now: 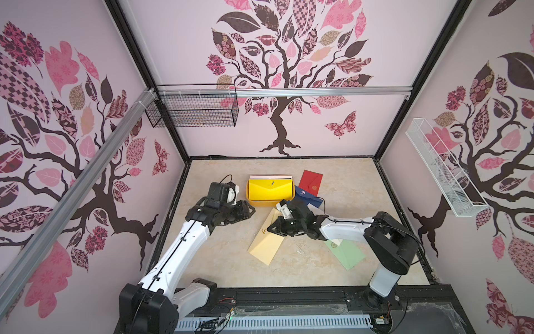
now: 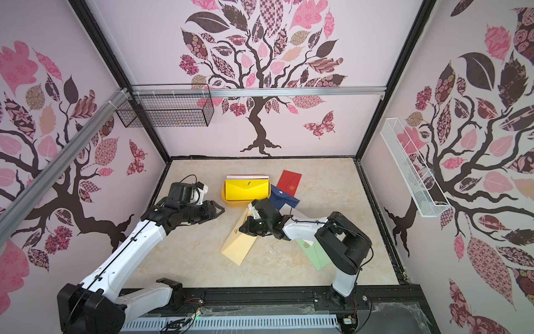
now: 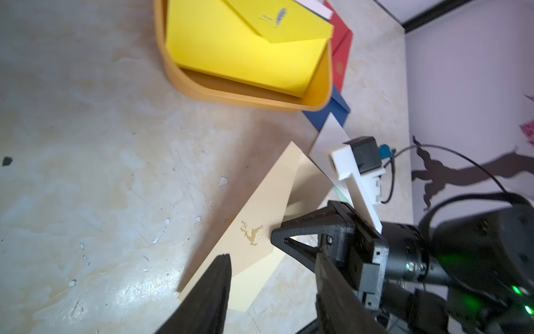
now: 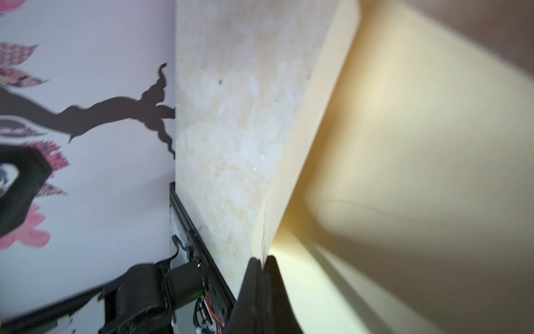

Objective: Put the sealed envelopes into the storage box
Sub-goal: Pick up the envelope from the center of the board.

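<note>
The yellow-orange storage box (image 1: 261, 203) (image 3: 231, 97) stands mid-table, holding a yellow envelope (image 1: 270, 189) (image 3: 245, 49) with pale ones behind it. A cream envelope (image 1: 264, 241) (image 3: 260, 228) (image 4: 404, 144) lies just in front of the box, one long edge raised off the table. My right gripper (image 1: 270, 228) (image 4: 261, 260) is shut on that raised edge. My left gripper (image 1: 252, 211) (image 3: 273, 292) hovers open and empty to the left of the box, above bare table. Red (image 1: 310, 182), navy (image 1: 307, 198) and light green (image 1: 345, 254) envelopes lie on the table.
A white envelope (image 3: 326, 138) lies partly over the navy one, beneath my right arm. A black wire basket (image 1: 193, 111) hangs on the back wall. On the right wall hangs a white mesh tray (image 1: 442, 170). Bare tabletop shows left and front of the cream envelope.
</note>
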Robot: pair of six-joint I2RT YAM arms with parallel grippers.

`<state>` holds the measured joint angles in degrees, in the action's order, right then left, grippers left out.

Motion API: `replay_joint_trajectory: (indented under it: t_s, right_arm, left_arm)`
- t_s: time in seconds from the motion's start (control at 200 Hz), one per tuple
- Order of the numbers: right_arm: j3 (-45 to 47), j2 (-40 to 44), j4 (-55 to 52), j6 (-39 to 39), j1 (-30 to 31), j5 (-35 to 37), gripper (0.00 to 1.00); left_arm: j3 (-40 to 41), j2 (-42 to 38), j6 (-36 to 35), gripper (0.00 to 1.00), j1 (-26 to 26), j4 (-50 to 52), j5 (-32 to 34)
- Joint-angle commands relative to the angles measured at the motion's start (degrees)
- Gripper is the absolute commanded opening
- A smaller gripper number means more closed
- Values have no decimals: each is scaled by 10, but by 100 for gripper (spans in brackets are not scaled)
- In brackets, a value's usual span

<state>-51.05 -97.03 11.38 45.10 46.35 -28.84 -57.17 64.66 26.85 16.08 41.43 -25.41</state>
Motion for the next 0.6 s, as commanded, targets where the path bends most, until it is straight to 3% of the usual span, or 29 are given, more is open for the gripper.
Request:
replay_joint_trajectory:
  t_s: [0.0, 0.27, 0.445, 0.595]
  right_arm:
    - [28, 81, 45, -91, -17, -95, 0]
    - [70, 217, 60, -126, -55, -215, 0]
    - [67, 244, 47, -123, -56, -239, 0]
    - [63, 247, 62, -110, -56, -257, 0]
  left_arm:
    - [-21, -12, -77, 54, 2, 54, -119]
    - [7, -43, -88, 54, 69, 8, -185]
    - [24, -62, -87, 53, 73, -9, -212]
    - [47, -82, -85, 52, 75, -18, -192]
